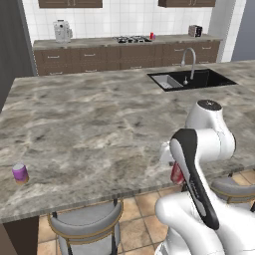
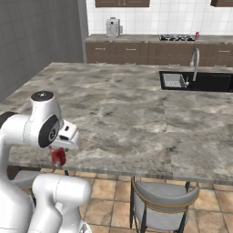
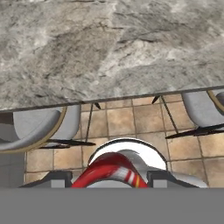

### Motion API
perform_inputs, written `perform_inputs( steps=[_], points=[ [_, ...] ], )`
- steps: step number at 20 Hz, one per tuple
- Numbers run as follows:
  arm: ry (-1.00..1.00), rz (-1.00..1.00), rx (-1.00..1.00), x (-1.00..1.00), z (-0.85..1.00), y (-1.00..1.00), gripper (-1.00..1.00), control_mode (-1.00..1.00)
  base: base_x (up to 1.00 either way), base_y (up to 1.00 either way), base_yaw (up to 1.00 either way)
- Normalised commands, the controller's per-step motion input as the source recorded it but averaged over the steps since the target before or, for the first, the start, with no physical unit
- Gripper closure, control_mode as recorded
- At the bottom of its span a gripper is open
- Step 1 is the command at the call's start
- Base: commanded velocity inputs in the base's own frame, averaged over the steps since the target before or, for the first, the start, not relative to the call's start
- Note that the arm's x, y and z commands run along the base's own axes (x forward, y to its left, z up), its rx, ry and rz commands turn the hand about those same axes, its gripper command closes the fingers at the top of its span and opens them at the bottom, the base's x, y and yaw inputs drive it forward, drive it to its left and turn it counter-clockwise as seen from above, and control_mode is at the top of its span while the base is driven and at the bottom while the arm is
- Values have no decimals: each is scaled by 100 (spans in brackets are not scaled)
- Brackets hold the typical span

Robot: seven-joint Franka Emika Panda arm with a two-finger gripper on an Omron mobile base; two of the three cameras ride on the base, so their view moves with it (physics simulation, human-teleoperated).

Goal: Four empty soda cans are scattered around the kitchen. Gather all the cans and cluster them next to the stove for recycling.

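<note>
Gripper pinching dark red soda can, silver rim showing between fingertips; can hanging under hand just off near edge of island counter, above tiled floor and stools. Probably carrying step: keeping grip firm, can upright, clearing counter edge before base is driving toward stove on far wall, where bright red can is standing just beside cooktop. Purple can waiting near island's front edge.

— What can't you make out?
— My own arm hides most of the dark red can; my gripper is cut off below.
— And far off?
— The red can by the stove is too small to tell.
</note>
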Motion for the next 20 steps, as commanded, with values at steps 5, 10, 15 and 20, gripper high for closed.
perform_inputs(
  steps=[5, 10, 15, 20],
  points=[
    [0, 0, 0, -2, 0, 0, 100, -100, 0, 0, 0],
    [0, 0, 0, 0, 0, 0, 100, -100, 0, 0, 0],
    [0, 0, 0, 0, 0, 0, 100, 100, -25, -3, -1],
    [0, 0, 0, 0, 0, 0, 100, 100, -100, -44, -22]
  ],
)
